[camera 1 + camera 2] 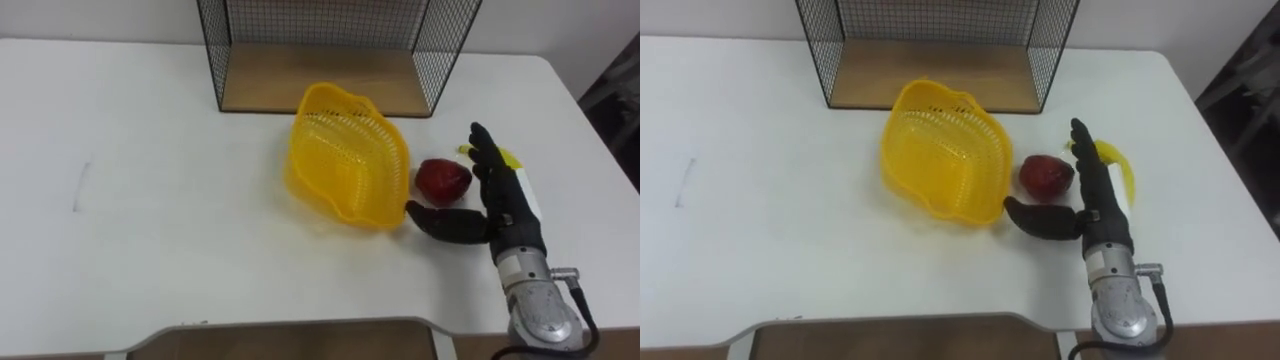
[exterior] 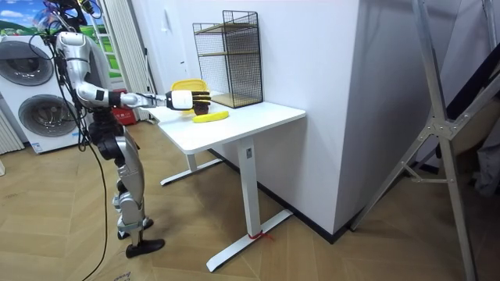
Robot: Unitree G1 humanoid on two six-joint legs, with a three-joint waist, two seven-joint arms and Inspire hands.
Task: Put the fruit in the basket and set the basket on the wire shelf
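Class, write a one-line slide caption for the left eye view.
Open right hand beside a red fruit, next to the empty yellow basket.

Legible text, labels, brands, numbers, signs: none.
Mark [image 1: 80,187], left part of table [image 1: 150,250]: faint grey stroke, not readable as a letter or number.
Poster [image 2: 19,19], room view's far left: any print is too small to tell.
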